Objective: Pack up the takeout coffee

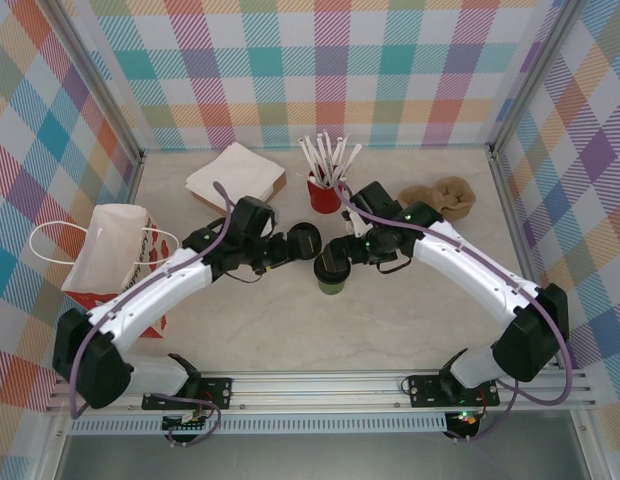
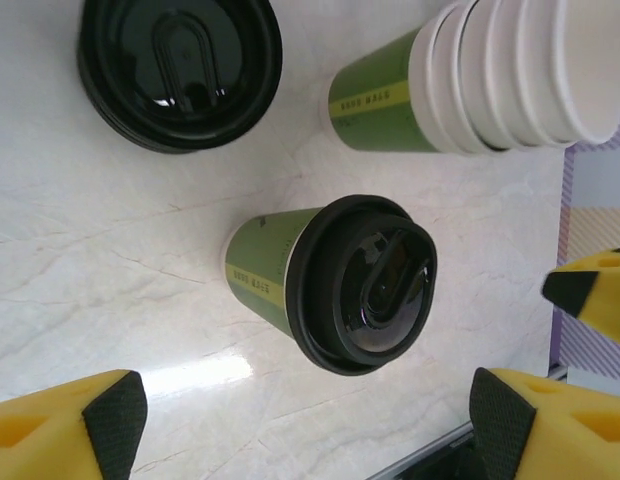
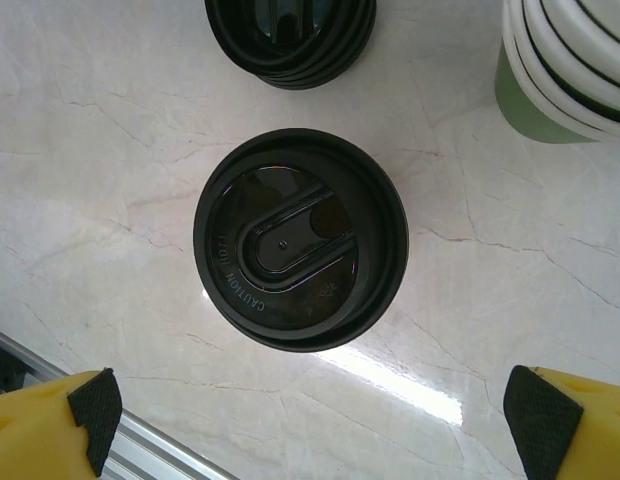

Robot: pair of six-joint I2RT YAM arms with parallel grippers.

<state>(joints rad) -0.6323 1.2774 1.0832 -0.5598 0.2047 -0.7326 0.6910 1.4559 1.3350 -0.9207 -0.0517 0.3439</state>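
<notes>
1. Top external view, left to right: a white-and-red paper bag [image 1: 110, 255] is lying well out to the left of the left gripper [image 1: 280, 250], and the takeout coffee [image 1: 333, 272] is standing between it and the right gripper [image 1: 345, 248], near both.
2. We are seeing the left gripper's yellow fingers [image 2: 50, 430] spread wide, pinching nothing; the cup is sitting just ahead of them, apart from both pads.
3. The right gripper is hanging above the cup, jaws likewise splayed and empty.
4. We are judging the capping done and the pick-up in hand: next, one gripper is needing to close gently around the tapered green paper wall below the lid [image 3: 300, 240], then carry it toward the brown pulp carrier [image 1: 440, 197], beyond the right gripper.
5. That lid is showing as glossy black plastic, round, with a raised oval sip tab. Spare lids [image 2: 180, 70] and nested cups [image 2: 460, 80] are waiting ahead of the left gripper on the shiny marbled table [image 2: 90, 280].
</notes>
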